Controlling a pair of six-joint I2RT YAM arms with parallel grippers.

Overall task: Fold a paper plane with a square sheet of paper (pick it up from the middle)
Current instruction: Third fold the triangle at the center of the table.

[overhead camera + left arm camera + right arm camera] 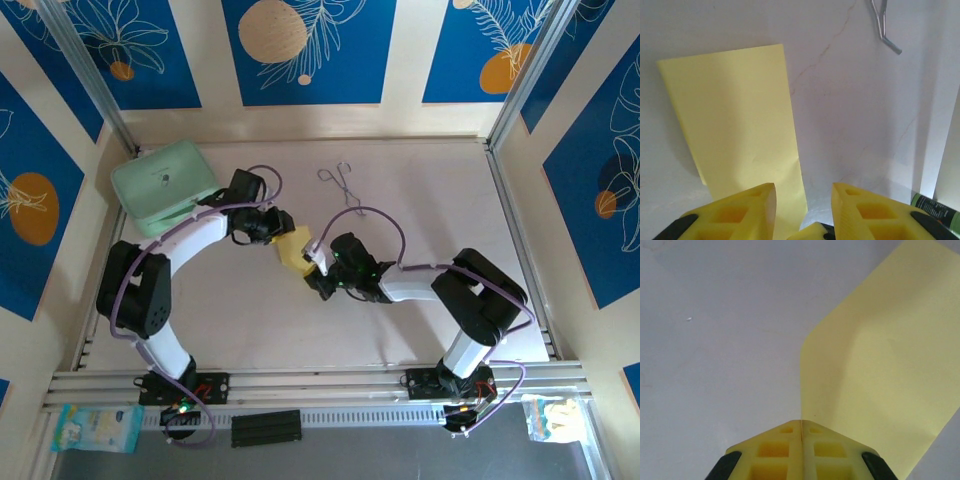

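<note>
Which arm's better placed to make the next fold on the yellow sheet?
Left, probably. The right gripper looks shut on an edge of the yellow sheet, so it is busy holding. The left gripper is open, its fingers over the sheet's far left edge, free to grasp or press.

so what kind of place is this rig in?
Probably a lab robot cell, not a home: pale tabletop boxed in by aluminium frame rails and blue leaf-print wall panels, with two arms bolted at the near edge working a yellow square sheet of paper.
</note>
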